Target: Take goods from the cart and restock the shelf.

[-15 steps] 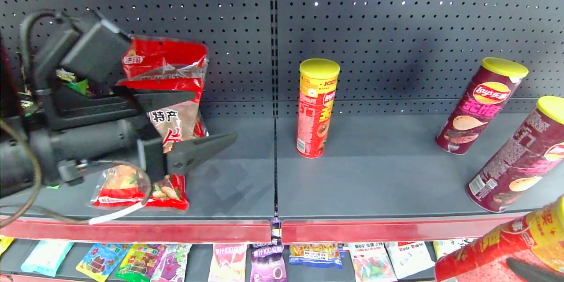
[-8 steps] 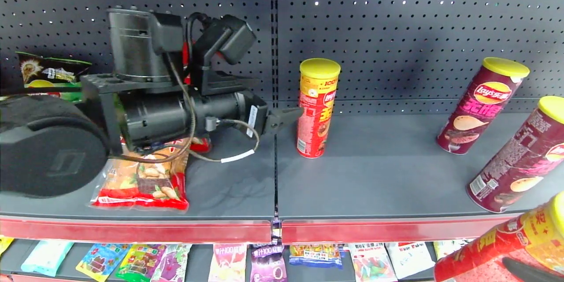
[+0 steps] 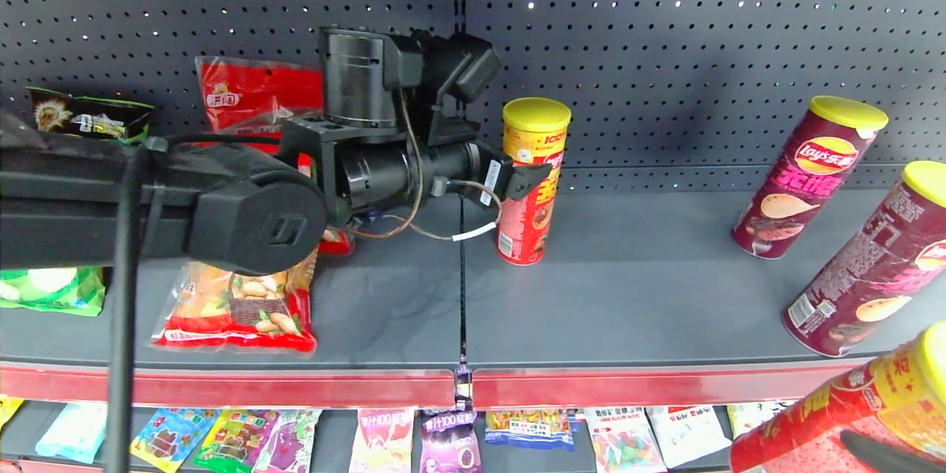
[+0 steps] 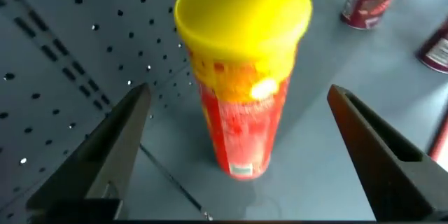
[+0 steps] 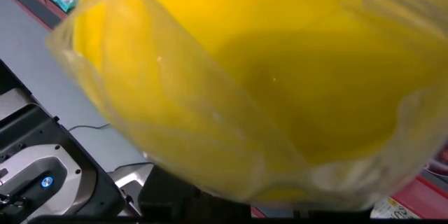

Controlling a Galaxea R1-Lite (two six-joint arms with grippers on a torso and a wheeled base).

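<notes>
A red chip can (image 3: 533, 185) with a yellow lid stands upright on the grey shelf (image 3: 628, 295), near its middle. My left gripper (image 3: 529, 179) has come in from the left at mid-height of this can. In the left wrist view the can (image 4: 241, 77) stands between the open gripper (image 4: 239, 89) and its two black fingers (image 4: 105, 161), with a gap on each side. At the lower right my right gripper (image 3: 883, 451) holds a second red can (image 3: 835, 414) tilted below the shelf edge. Its yellow lid (image 5: 245, 77) sits close in the right wrist view.
Two purple cans (image 3: 805, 177) (image 3: 872, 266) lean at the shelf's right end. Red peanut bags (image 3: 236, 303) (image 3: 255, 92), a green bag (image 3: 52, 288) and a dark snack bag (image 3: 89, 118) sit on the left. The lower shelf holds several packets (image 3: 443, 436). A pegboard wall backs the shelf.
My left arm has swept right, away from the red peanut bags, and its open fingers now flank the upright red can. The right-held can has barely shifted.
</notes>
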